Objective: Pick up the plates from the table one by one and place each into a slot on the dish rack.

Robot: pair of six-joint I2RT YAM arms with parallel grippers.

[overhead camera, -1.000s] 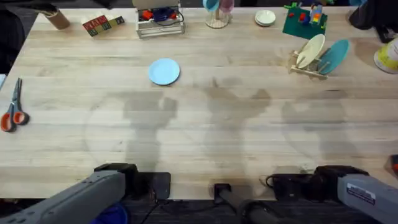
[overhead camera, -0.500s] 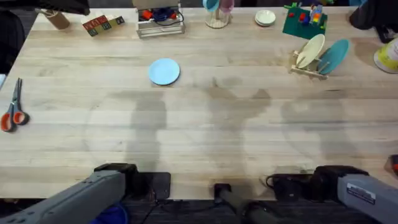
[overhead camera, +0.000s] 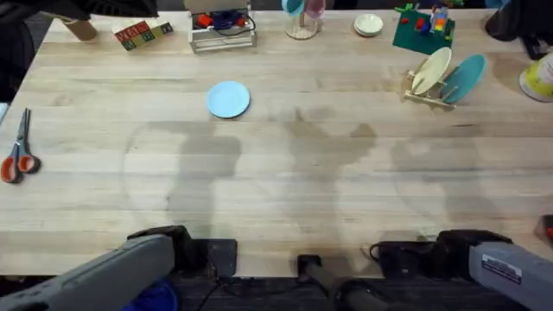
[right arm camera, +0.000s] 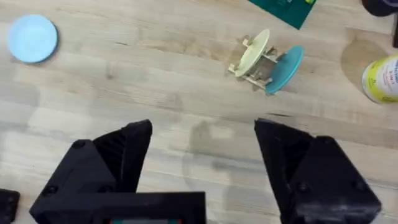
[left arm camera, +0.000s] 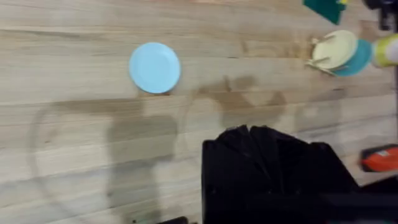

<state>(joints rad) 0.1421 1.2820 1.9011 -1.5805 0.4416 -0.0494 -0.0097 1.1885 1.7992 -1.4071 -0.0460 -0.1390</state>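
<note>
Right gripper point(right arm camera: 202, 168) jaws apart; left gripper point(left arm camera: 249, 134) jaws together.

— Plates on the table point(overhead camera: 285, 190)?
— One light blue plate point(overhead camera: 229, 98) lies flat, left of centre.
— The dish rack point(overhead camera: 429, 95)?
— Far right; a cream plate point(overhead camera: 430, 69) and a teal plate point(overhead camera: 462, 79) stand tilted in it.
— Other items?
— Scissors point(overhead camera: 18, 147) at the left edge.

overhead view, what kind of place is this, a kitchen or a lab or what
Probably a robot test bench, not a kitchen: a pale wooden plank table with two arm bases at its near edge, orange-handled scissors, lettered toy blocks and a small wooden dish rack as props.
</note>
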